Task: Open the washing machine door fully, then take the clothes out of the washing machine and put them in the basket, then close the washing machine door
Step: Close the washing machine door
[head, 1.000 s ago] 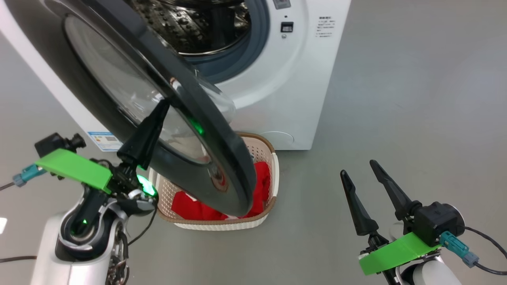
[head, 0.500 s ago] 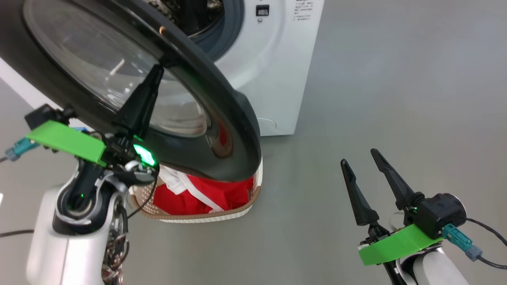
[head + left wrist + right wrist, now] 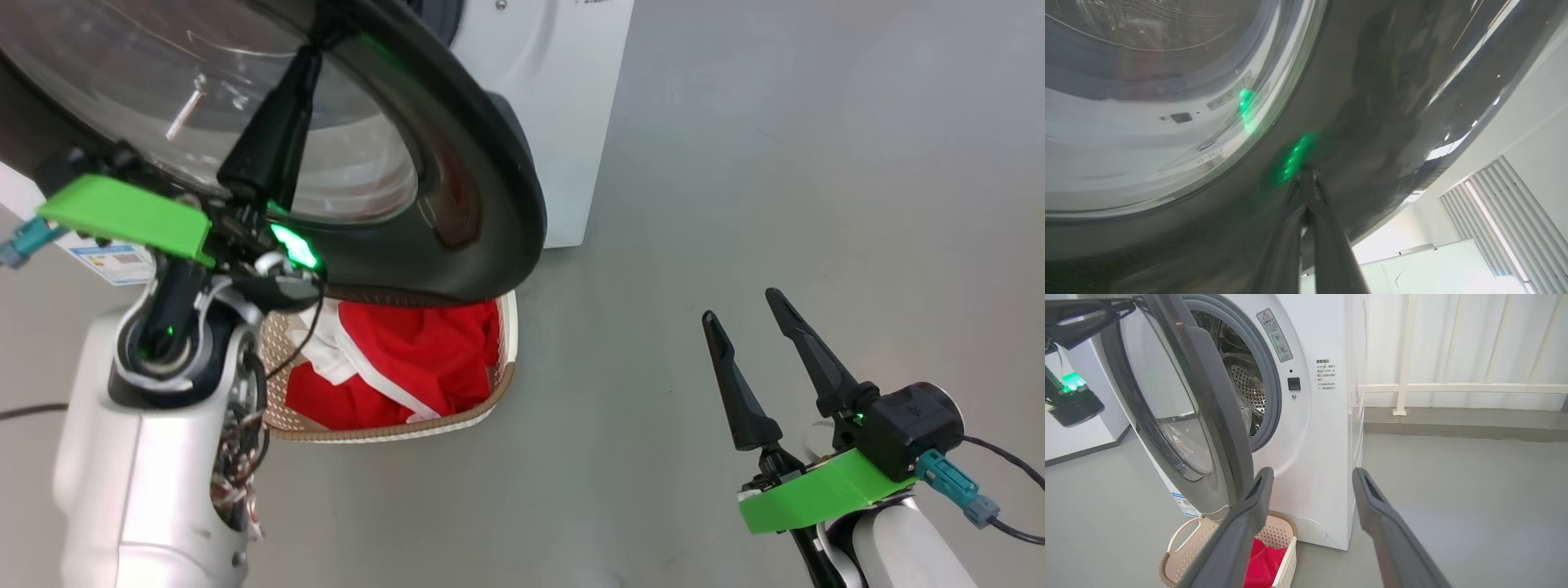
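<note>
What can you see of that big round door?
The door is a large round disc with a wide glossy black rim around a bulging clear glass window. It stands partly open, swung out from the front of the white washer, its lower edge over the basket. The shut left fingers rest their tips against the black rim; green light reflects beside them.

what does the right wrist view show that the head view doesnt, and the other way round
Right wrist view: perforated steel drum behind the grey rubber gasket. Head view: the robot's pale left forearm, thin white strap across the bright red clothes. Both: glossy black-rimmed round door, those clothes in the cream perforated plastic basket, big white washing machine.
</note>
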Robot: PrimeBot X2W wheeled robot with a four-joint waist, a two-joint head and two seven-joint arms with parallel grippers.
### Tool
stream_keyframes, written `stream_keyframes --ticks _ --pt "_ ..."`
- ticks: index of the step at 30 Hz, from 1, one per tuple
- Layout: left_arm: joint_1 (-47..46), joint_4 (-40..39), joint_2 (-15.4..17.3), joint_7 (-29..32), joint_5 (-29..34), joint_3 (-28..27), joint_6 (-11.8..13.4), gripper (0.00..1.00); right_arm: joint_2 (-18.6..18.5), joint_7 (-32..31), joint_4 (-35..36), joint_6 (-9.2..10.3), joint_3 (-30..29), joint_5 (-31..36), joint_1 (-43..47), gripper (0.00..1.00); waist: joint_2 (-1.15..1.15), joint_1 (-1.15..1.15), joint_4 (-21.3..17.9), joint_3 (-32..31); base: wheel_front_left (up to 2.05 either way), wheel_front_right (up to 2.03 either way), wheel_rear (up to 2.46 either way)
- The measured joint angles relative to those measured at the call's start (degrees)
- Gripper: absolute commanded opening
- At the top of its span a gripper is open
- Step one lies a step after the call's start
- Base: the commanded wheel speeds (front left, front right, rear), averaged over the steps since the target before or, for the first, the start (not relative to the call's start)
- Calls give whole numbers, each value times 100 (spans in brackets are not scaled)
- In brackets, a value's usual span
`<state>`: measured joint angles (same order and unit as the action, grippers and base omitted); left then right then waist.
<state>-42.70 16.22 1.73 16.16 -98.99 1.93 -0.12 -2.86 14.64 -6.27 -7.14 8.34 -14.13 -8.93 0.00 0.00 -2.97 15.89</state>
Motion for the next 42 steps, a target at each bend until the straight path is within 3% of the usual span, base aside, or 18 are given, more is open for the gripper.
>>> stream_keyframes --ticks 19,42 --pt "-1062 926 -12 -164 66 -65 -322 0 0 0 78 -1 -7 1 -101 100 0 0 -219 439 0 0 0" --pt "-1347 1450 -16 -169 119 -123 -556 0 0 0 74 0 2 1 -109 100 0 0 -311 393 0 0 0"
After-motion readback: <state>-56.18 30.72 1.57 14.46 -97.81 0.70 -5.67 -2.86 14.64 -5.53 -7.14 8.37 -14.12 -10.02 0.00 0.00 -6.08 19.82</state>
